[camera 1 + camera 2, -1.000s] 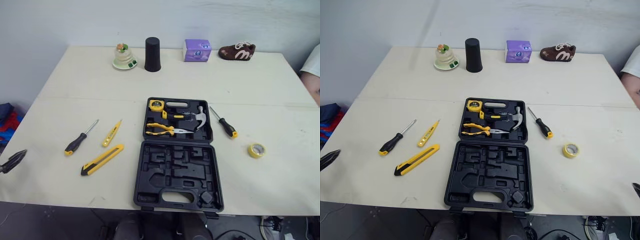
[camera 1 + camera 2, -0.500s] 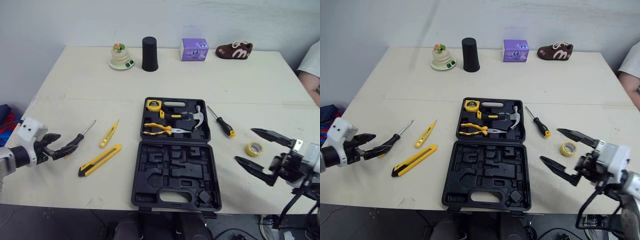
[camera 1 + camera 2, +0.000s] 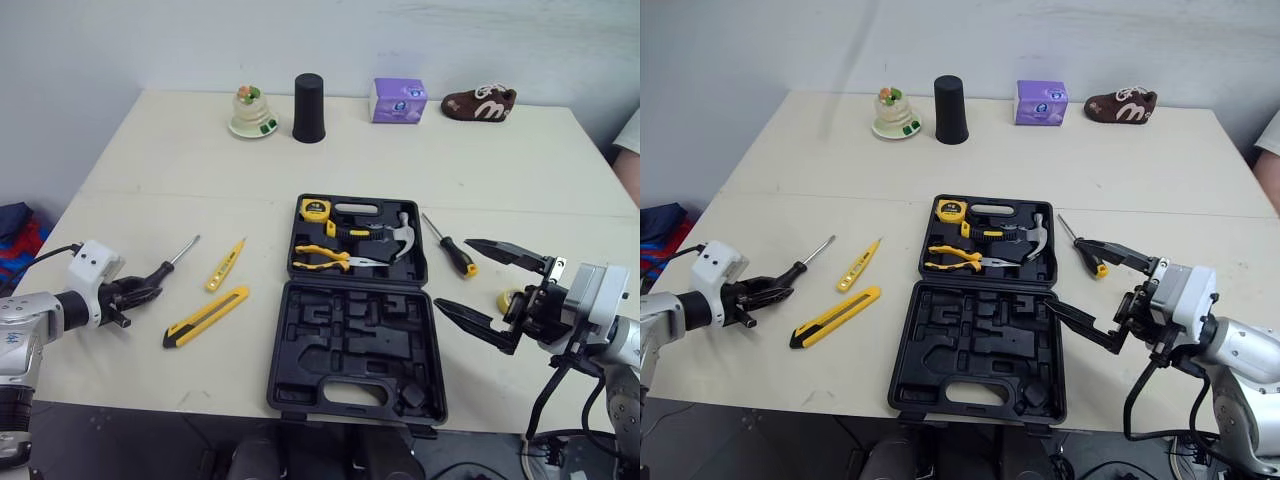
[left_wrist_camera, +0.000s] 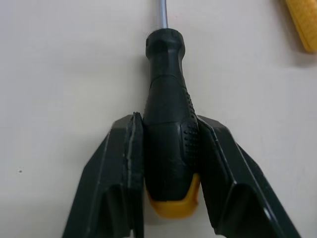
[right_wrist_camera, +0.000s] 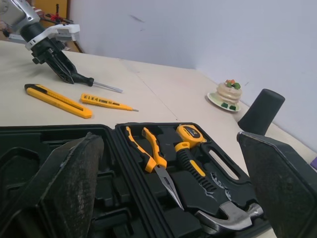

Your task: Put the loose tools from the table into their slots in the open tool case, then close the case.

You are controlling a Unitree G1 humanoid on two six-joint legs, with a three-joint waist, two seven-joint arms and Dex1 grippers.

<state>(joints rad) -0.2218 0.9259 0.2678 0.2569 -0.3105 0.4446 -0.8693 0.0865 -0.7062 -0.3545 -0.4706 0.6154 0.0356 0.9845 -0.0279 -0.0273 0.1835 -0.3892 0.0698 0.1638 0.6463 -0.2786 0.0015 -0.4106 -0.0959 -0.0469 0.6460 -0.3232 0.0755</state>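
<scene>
1. Tool case: open at the middle of the table; the far half holds a tape measure, pliers and a hammer.
2. Left gripper: clamped on the handle of the left screwdriver, which lies on the table.
3. Right gripper: fingers spread wide, empty, at the case's right edge.
4. Loose tools: knife and tester pen left of the case; second screwdriver and tape roll right of it.

Left pincer and right pincer: two black tapered fingers each, with rough-textured inner faces. Behind each sits a white boxy wrist housing. Both forearms are silver-grey and rounded. One black cable loops at the left wrist. Black leads hang under the right forearm.
</scene>
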